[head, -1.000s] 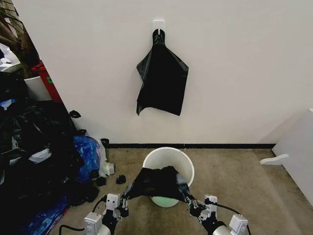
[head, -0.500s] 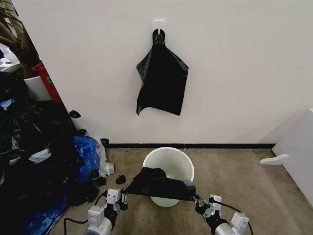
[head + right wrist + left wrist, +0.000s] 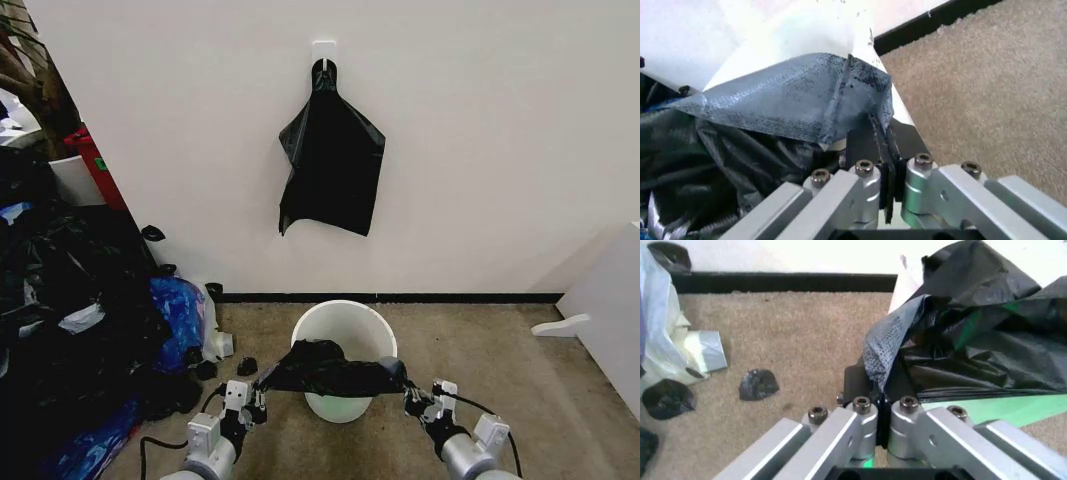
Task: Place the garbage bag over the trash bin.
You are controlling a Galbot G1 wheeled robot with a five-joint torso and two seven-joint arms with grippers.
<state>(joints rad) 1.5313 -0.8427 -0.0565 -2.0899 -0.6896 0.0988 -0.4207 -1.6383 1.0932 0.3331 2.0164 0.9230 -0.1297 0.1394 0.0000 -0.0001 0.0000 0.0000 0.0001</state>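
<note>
The trash bin (image 3: pixel 345 325) is a round white bucket standing on the carpet by the wall. The black garbage bag (image 3: pixel 330 372) is stretched across the bin's near rim between my two grippers. My left gripper (image 3: pixel 262 386) is shut on the bag's left edge, and the left wrist view shows the bag (image 3: pixel 960 340) pinched between the fingers (image 3: pixel 870 390) beside the bin (image 3: pixel 907 275). My right gripper (image 3: pixel 403 385) is shut on the right edge; in the right wrist view a fold of the bag (image 3: pixel 793 105) sits clamped between the fingers beside the bin.
A flat black bag hangs from a white hook (image 3: pixel 324 50) on the wall above the bin. A heap of black sacks (image 3: pixel 60 320) and a blue bag (image 3: pixel 180 315) crowd the left. Small black scraps (image 3: pixel 246 366) lie on the carpet. A white cabinet (image 3: pixel 610 300) stands at the right.
Both grippers have carried the bag forward toward the wall, over more of the bin's near rim. The bag now hangs bunched between them instead of pulled flat.
</note>
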